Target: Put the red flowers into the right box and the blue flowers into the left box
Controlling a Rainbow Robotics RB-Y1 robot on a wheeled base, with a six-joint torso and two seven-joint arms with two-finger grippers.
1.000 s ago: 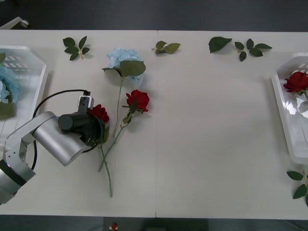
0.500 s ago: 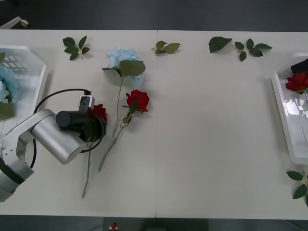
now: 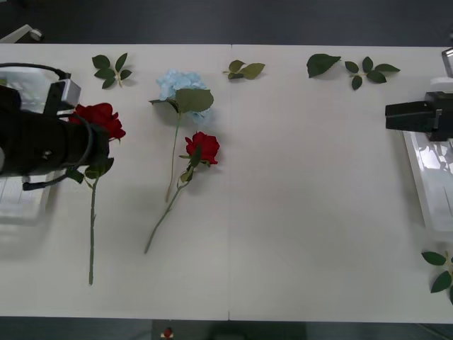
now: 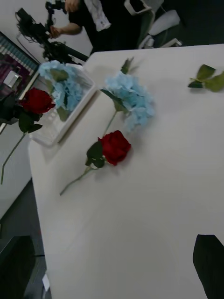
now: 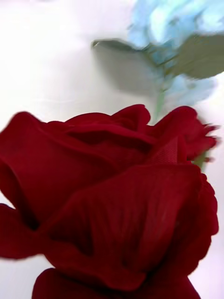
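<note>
Red rose (image 3: 100,117) (velvety, long thin stem) pinched in left end effector (image 3: 85,145) above white table (image 3: 297,212)

The left arm (image 3: 35,142) is showing a black cylindrical wrist, a thin black cable looping off it. A small grey block (image 3: 62,93) is sitting behind the jaws. The right arm (image 3: 421,115) is showing black, boxy housing.
</note>
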